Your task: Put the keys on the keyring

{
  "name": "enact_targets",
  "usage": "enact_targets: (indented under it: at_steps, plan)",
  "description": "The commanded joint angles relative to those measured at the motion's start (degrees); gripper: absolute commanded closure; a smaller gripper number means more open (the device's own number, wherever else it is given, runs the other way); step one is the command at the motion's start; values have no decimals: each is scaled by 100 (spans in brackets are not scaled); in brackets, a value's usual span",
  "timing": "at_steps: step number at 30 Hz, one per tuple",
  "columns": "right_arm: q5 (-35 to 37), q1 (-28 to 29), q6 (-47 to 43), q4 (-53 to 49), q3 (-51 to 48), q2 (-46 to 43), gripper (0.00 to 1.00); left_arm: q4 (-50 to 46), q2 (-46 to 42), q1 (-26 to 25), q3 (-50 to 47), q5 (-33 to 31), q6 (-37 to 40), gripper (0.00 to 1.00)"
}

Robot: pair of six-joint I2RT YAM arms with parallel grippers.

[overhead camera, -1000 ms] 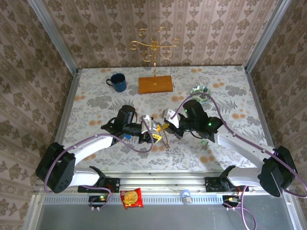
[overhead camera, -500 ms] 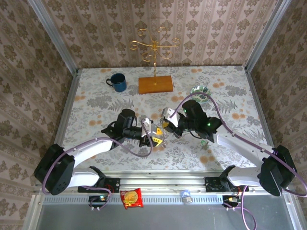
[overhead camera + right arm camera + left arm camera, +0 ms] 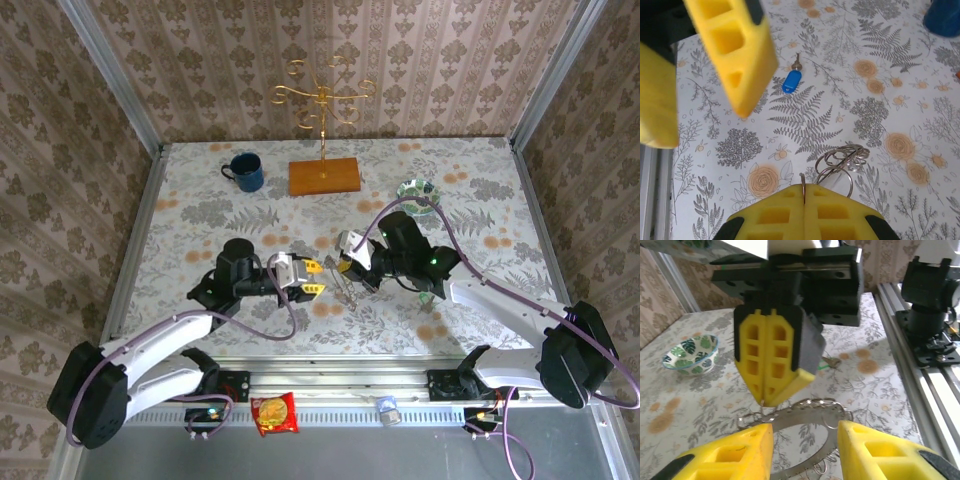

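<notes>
Right jaws tight on keyring (image 3: 800, 412); blue key (image 3: 791, 81) in right-wrist view.

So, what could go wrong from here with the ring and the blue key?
1. The right end effector pinches the keyring only at its fingertips, on a thin edge; a push from a key could twist it or make it slip.
2. The left end effector is open and empty, while the blue key lies flat on the table, so it may be hard to pinch.
</notes>
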Motion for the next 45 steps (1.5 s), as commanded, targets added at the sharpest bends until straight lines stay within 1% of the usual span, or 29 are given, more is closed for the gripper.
enact_targets:
  at_steps: [1, 8, 22, 31, 37, 40, 43, 44, 45]
  plan:
    - [-352, 64, -228, 86, -24, -116, 100, 187, 171, 32, 1, -132, -120, 61]
    - [-435, 174, -382, -1, 63, -51, 100, 208, 679, 27, 238, 3, -78, 61]
    - [-457, 354, -410, 64, 169, 125, 100, 92, 930, 25, 352, 301, -59, 67]
    - [-524, 424, -383, 120, 220, 201, 100, 36, 1041, 25, 407, 328, -41, 77]
    - [-586, 448, -357, 191, 247, 260, 100, -171, 1120, 16, 494, 363, 12, 81]
    - [-622, 466, -348, 213, 256, 284, 100, -167, 1133, 16, 504, 379, 12, 87]
    - [-648, 474, -339, 226, 257, 311, 100, -173, 1133, 16, 522, 393, 3, 98]
    - [-644, 477, -332, 226, 257, 305, 100, -166, 1135, 16, 522, 390, 4, 100]
    - [-620, 478, -318, 247, 245, 286, 100, -159, 1125, 16, 517, 375, -10, 100]
